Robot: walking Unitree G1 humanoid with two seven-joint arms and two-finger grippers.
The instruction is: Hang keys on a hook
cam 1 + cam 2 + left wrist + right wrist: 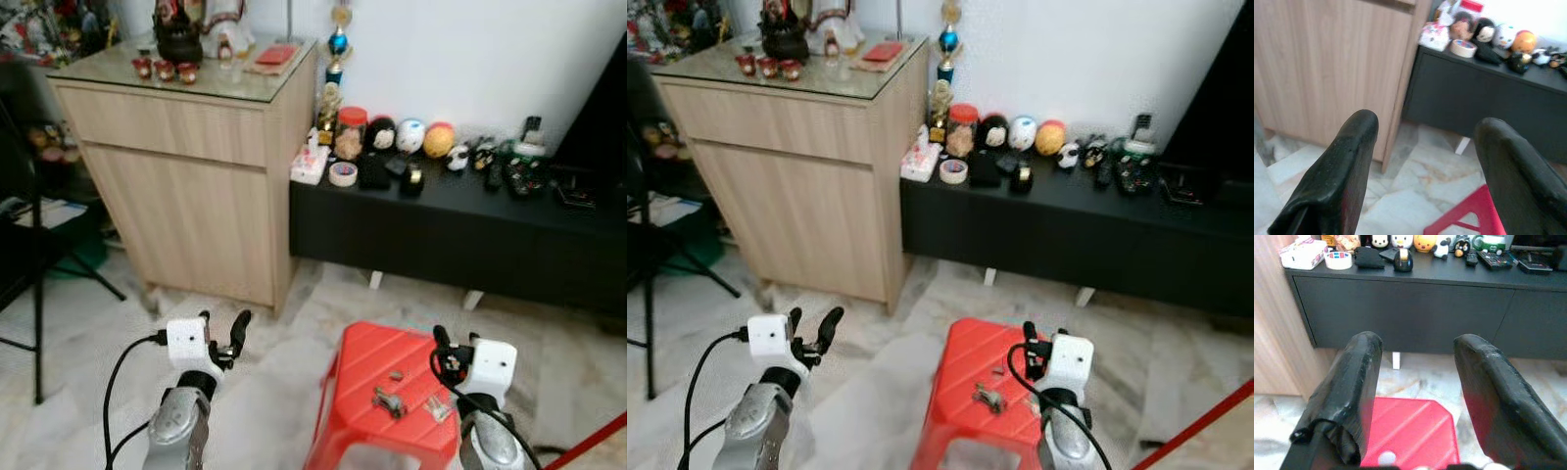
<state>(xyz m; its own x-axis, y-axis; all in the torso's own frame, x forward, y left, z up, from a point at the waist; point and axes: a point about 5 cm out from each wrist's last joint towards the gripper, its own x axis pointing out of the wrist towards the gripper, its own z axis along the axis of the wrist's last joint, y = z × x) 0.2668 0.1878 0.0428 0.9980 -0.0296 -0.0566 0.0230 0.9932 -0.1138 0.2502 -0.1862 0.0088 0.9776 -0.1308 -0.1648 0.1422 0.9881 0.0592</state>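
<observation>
The keys (389, 400) lie on the red stool (367, 364) just inside the released right end effector (443, 345), which should drop straight onto them, minding the stool's near edge, while the released left end effector (226, 333) hovers over open floor (274, 343).

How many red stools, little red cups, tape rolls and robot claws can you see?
Red stool: 1
Little red cups: 3
Tape roll: 1
Claws: 2, the left claw and the right claw, both open
Total: 7
</observation>
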